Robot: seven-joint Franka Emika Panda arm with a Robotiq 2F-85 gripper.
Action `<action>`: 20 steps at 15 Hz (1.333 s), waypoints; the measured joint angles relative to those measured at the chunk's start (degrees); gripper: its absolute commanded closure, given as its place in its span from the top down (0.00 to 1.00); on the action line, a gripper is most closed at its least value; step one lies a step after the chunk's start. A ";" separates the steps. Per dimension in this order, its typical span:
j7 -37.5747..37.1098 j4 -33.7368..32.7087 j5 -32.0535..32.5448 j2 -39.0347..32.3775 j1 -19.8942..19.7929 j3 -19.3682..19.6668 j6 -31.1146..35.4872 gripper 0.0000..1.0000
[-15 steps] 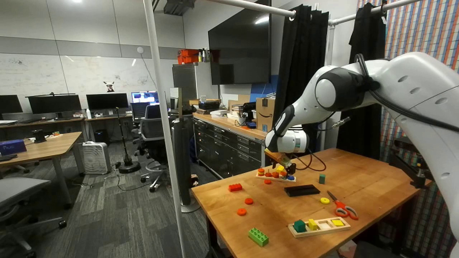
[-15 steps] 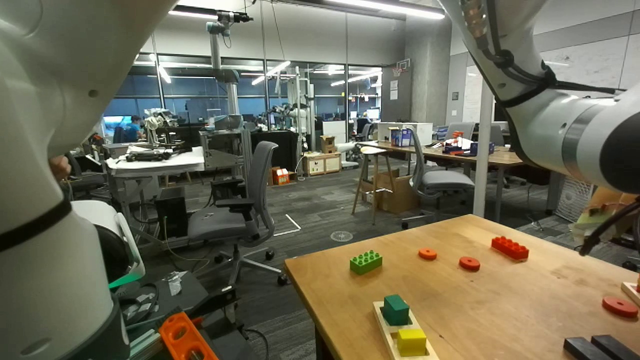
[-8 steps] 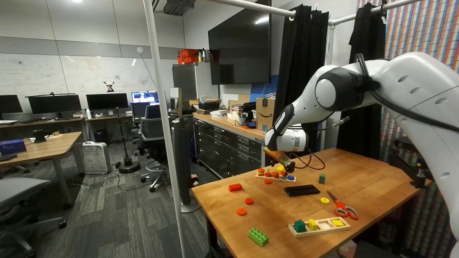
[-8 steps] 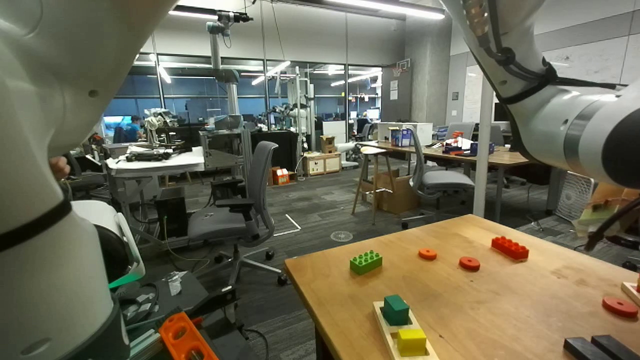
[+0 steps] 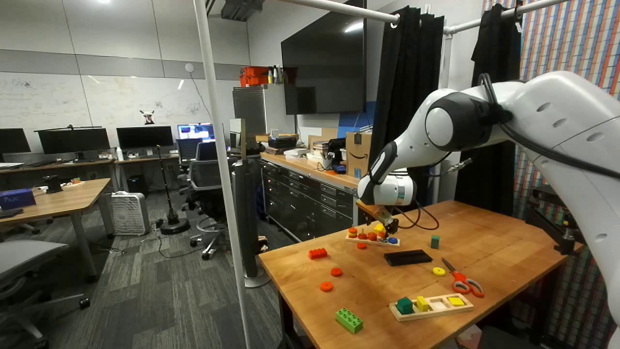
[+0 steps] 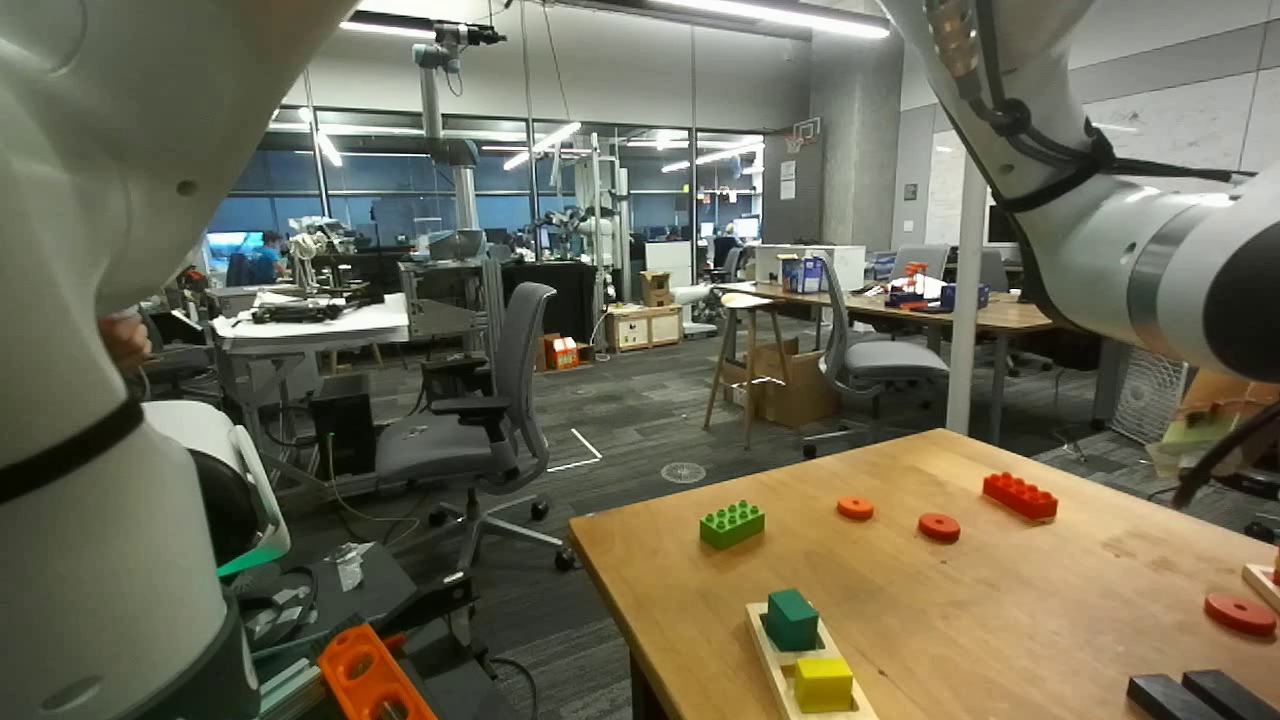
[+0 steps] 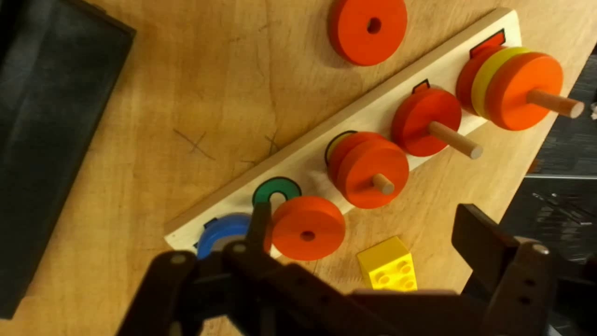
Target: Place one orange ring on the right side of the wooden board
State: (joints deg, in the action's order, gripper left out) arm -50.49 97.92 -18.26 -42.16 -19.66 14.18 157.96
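The wooden board (image 7: 308,170) holds pegs with stacked orange, red and yellow rings in the wrist view; it also shows in an exterior view (image 5: 373,241). My gripper (image 7: 371,228) is open above the board's end by the blue ring (image 7: 228,228). An orange ring (image 7: 308,228) sits beside the left finger, between the jaws, at the green number; its hole shows no peg top. I cannot tell whether the finger touches it. A red-orange ring (image 7: 368,30) lies loose beside the board. In an exterior view the gripper (image 5: 391,226) is low over the board.
A yellow brick (image 7: 389,266) stands just behind the board. A black tray-like object (image 5: 408,257) lies near it. Scissors (image 5: 465,282), a yellow ring (image 5: 439,271), loose orange rings (image 5: 336,272), red (image 5: 318,253) and green (image 5: 348,320) bricks and a block tray (image 5: 431,312) lie around the table.
The gripper has shifted slightly over the board, and more of the blue ring shows beside it in an exterior view. The rings on the table have not moved.
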 measured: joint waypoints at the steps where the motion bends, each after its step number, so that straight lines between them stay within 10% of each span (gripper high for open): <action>1: 0.00 -0.01 0.00 -0.12 0.00 0.00 -0.02 1.00; 20: 0.03 -2.47 0.00 -2.65 0.51 1.12 1.89 1.00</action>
State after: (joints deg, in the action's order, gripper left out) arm -50.46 95.44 -18.26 -44.82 -19.15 15.30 159.85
